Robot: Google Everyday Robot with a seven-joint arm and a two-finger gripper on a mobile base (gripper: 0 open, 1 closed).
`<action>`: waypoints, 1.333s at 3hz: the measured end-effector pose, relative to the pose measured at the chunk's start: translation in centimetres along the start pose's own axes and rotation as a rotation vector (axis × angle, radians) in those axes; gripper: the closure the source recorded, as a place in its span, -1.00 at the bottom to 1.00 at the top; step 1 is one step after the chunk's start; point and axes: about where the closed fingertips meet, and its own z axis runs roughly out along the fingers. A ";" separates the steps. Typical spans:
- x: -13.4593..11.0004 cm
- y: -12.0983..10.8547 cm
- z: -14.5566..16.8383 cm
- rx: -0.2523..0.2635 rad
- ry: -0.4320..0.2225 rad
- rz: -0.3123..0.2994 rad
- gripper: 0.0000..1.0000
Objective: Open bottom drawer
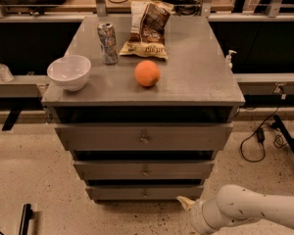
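Bottom drawer (pixel 117 192) closed at the cabinet's (pixel 196 77) bottom edge, long axis horizontal. Gripper (pixel 186 202) sits low off its right end (grip state: cannot tell). Knob (pixel 145 194) lies leftward, mid-front.

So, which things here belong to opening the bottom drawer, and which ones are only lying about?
For the job:
- bottom drawer
- its knob
- gripper, low beside the drawer's right end

Just lying about:
- white bowl, can, chip bag and orange, all on the cabinet top
- top drawer, middle drawer
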 end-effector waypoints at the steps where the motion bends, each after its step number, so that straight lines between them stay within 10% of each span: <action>1: 0.7 -0.4 1.2 -0.033 -0.026 0.003 -1.00; 4: 5.6 -2.1 7.6 0.029 -0.001 -0.025 -1.00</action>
